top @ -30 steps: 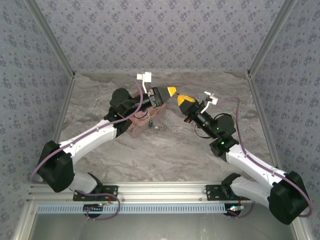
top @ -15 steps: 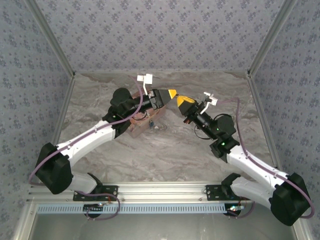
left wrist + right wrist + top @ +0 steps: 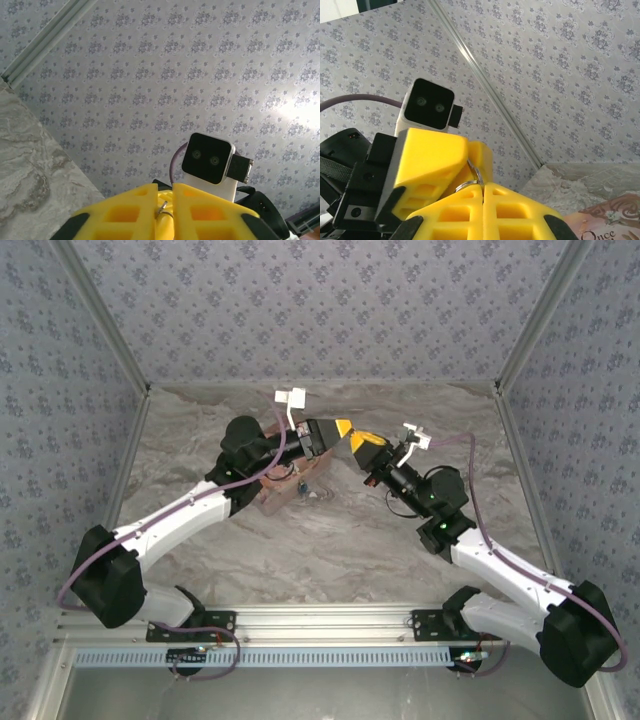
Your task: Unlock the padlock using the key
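Note:
Both grippers meet tip to tip in mid-air above the back of the table. My right gripper [image 3: 483, 186] is shut on a thin silver key ring [image 3: 471, 183]; the key's blade is hidden. My left gripper [image 3: 470, 159] faces it, and its yellow fingers are closing over the upper part of the same ring. In the left wrist view a bit of silver metal [image 3: 164, 209] sits between the left gripper's [image 3: 165, 188] fingertips. From above, the left gripper [image 3: 344, 427] touches the right gripper [image 3: 358, 441]. The tiny blue padlock [image 3: 302, 485] lies on the table beside the pink box [image 3: 278, 494].
The pink illustrated box lies under the left forearm, and its corner [image 3: 615, 220] shows in the right wrist view. Patterned walls close in the marbled table [image 3: 330, 540] on three sides. A metal rail [image 3: 300, 623] runs along the near edge.
The right gripper has moved left until its tips meet the left gripper's. The left jaws, open before, are closing on the key ring.

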`<state>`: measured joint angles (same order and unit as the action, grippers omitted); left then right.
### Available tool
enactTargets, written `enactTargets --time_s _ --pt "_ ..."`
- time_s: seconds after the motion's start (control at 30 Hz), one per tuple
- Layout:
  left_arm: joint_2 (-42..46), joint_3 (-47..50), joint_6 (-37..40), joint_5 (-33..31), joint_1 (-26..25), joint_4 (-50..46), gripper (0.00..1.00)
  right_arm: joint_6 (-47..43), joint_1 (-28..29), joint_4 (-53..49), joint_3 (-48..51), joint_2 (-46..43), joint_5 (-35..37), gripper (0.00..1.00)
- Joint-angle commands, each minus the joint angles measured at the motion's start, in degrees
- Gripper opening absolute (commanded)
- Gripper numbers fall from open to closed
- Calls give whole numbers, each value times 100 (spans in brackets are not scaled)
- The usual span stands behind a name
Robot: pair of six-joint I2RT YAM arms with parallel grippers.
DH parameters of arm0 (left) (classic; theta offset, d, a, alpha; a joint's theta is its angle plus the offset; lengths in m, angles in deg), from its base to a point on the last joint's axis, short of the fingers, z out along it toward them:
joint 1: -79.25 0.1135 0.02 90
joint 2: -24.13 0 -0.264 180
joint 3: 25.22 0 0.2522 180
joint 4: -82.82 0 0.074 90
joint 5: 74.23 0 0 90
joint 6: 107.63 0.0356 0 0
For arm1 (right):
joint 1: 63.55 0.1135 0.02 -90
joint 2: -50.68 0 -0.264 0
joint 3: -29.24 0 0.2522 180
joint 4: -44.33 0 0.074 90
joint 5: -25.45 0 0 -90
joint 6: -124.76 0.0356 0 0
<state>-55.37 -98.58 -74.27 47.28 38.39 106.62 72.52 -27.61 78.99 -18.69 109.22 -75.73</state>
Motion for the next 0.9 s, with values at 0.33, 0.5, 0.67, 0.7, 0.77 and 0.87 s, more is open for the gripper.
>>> enactTargets --time_s 0.33,0.5,0.67,0.7,0.77,0.87 --pt "744 -463 2620 -534 -223 -2691 0 -881 -27 -2445 -464 -966 63 69" --pt "857 -732 3337 -303 -224 -3570 0 -934 -238 -3399 -1035 -697 -1133 71" --pt "868 -786 3392 -198 -220 -3703 0 -51 -947 -3568 -1264 -364 -2409 71" --pt "871 -791 3397 -182 -220 -3703 0 87 -1042 -3385 -1214 -332 -2637 71" --pt "858 -798 3397 -167 -225 -3706 0 225 -1141 -3115 -1131 -323 -2981 71" --pt "849 -825 3396 -135 -222 -3696 0 206 -1177 -3043 -1109 -318 -3316 72"
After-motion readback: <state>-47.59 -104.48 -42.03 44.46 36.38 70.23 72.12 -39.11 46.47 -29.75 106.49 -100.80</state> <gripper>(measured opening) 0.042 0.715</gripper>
